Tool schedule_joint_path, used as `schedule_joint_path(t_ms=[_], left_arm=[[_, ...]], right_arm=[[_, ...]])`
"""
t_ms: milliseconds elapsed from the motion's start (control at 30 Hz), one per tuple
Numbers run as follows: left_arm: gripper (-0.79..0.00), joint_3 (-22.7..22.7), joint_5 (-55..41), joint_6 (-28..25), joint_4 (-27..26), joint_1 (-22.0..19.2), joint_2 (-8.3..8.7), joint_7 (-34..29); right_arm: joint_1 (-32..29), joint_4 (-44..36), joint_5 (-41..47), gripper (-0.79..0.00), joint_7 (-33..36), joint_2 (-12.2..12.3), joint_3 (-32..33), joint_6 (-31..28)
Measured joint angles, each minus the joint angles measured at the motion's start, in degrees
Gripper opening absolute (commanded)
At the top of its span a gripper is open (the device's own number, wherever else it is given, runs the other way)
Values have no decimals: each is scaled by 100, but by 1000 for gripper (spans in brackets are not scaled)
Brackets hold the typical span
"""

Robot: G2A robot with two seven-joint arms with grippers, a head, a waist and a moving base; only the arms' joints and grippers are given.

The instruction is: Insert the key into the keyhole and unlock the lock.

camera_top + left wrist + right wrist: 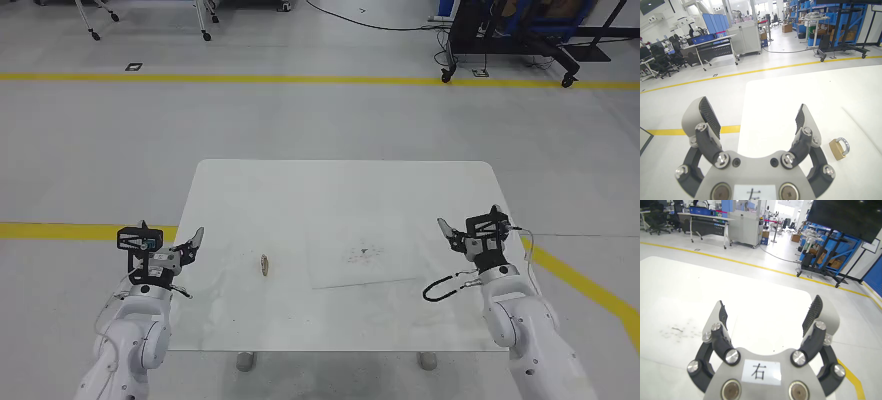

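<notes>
Brass padlock point(838, 149) stands upright on white bench point(340, 195), between 2 tools. Left tool point(753, 104) near padlock, at bench edge, fingers spread apart, holding nothing. Right tool point(769, 301) well apart from padlock on opposite side, fingers spread, holding nothing. Smudged patch point(362, 254) between padlock and right tool.

White left label point(755, 192) on left gripper point(753, 102) base, one black character, partly cut off, white right label point(761, 371) on right gripper point(769, 299) base, one whole black character
</notes>
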Motion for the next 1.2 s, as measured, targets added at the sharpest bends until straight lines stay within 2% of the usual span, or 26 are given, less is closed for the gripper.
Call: schedule_joint_path(t_ms=[133, 267, 400, 533, 633, 667, 700, 767, 867, 1033, 1167, 1200], left_arm=[[0, 0, 0, 0, 0, 0, 0, 0], [0, 0, 0, 0, 0, 0, 0, 0], [0, 0, 0, 0, 0, 0, 0, 0], [0, 0, 0, 0, 0, 0, 0, 0], [0, 0, 0, 0, 0, 0, 0, 0], [0, 0, 0, 0, 0, 0, 0, 0], [0, 0, 0, 0, 0, 0, 0, 0], [0, 0, 0, 0, 0, 0, 0, 0], [0, 0, 0, 0, 0, 0, 0, 0], [0, 0, 0, 0, 0, 0, 0, 0], [0, 0, 0, 0, 0, 0, 0, 0], [0, 0, 0, 0, 0, 0, 0, 0]], right_arm=[[676, 812, 476, 0, 548, -25, -485, -1042], [1233, 1703, 808, 0, 547, -15, -716, -2263], [1608, 2275, 720, 0, 668, 18, -862, -3182], [1907, 2665, 451, 0, 456, 48, -1035, -3947], [2066, 2906, 257, -12, 27, 58, -1142, -4313], [2143, 3026, 217, -163, -136, 55, -1187, -4391], [2216, 3116, 153, -280, -230, 51, -1230, -4396], [2404, 3352, 21, -345, -417, 20, -1379, -4310], [2724, 3721, -136, -296, -720, -36, -1645, -4296], [3170, 4202, -725, -308, -1376, -88, -2090, -4550], [3499, 4630, -1060, -188, -1737, -123, -2370, -4725], [3556, 4709, -1087, -129, -1812, -129, -2415, -4794]])
